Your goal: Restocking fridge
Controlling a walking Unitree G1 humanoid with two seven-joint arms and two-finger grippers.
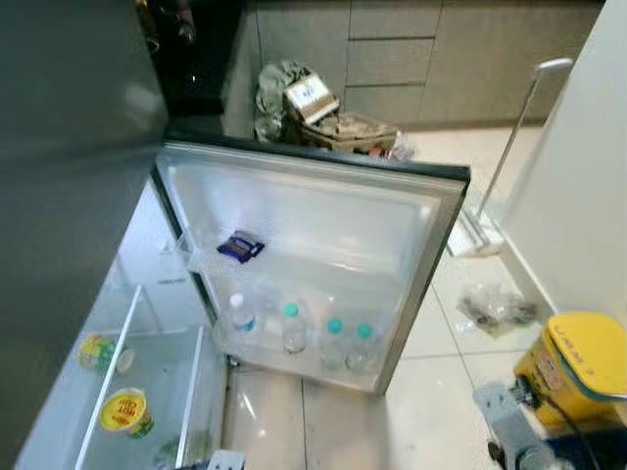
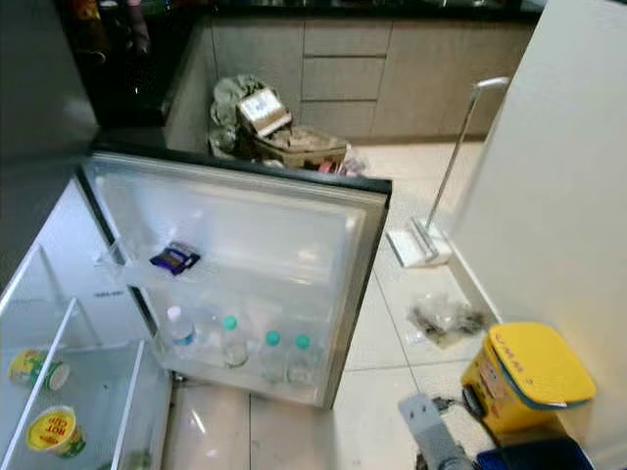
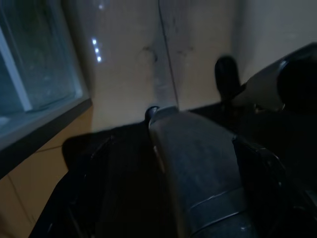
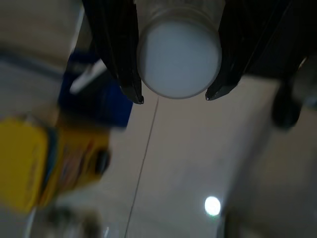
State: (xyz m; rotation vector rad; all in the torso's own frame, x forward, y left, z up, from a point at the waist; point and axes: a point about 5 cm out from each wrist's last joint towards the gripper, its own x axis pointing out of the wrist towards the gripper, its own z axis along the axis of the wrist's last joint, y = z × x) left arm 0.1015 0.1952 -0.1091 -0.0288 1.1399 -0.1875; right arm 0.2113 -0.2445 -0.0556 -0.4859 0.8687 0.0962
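The small fridge's door [image 1: 313, 220] stands wide open. Its lower door shelf holds several clear water bottles [image 1: 294, 328] with white and teal caps, and a dark blue packet [image 1: 240, 247] lies on the shelf above. My right gripper [image 4: 174, 96] hangs low over the tiled floor, shut on a bottle with a white cap [image 4: 178, 59]. My right arm [image 1: 509, 421] shows at the lower right, beside the fridge door. In the left wrist view my left gripper [image 3: 173, 188] hangs in shadow near the floor.
Two yellow-lidded cups [image 1: 125, 411] sit in the fridge's clear compartments [image 1: 196, 372]. A yellow bin [image 1: 578, 367] stands by the right wall [image 1: 588, 176], with a crumpled plastic bag [image 1: 495, 308] and a mop [image 1: 480, 235] beyond. A heap of bags [image 1: 323, 117] lies behind the door.
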